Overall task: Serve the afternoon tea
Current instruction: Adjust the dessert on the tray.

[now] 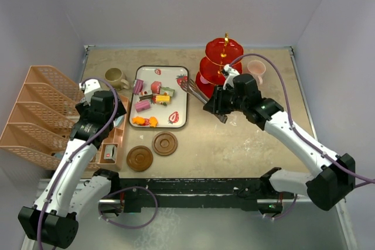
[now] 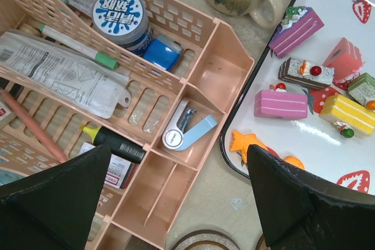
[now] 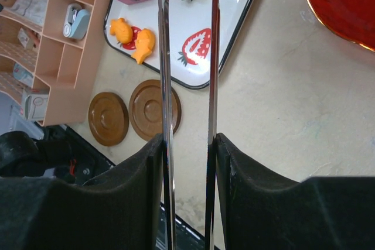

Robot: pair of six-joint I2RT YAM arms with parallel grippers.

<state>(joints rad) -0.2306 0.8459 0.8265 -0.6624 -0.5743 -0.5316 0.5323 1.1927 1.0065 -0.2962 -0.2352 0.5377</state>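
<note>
Top external view: the right gripper (image 1: 215, 108) is clamped on long metal tweezers (image 1: 193, 91) at centre, between small colourful toy sweets (image 1: 151, 99) on a white strawberry-printed rectangular tray (image 1: 179, 101) and the red translucent three-tier stand (image 1: 220, 62). The left gripper (image 2: 179, 159) has its jaws wide apart.

Left gripper (image 2: 179, 150) wide open; right gripper (image 3: 187, 141) seemingly clamped on tweezers (image 3: 163, 57).

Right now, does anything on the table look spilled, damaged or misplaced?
Nothing spilled or broken. The toy sweets lie jumbled at odd angles on the tray, and both coasters sit bare, away from the olive mug and pink mug.
</note>
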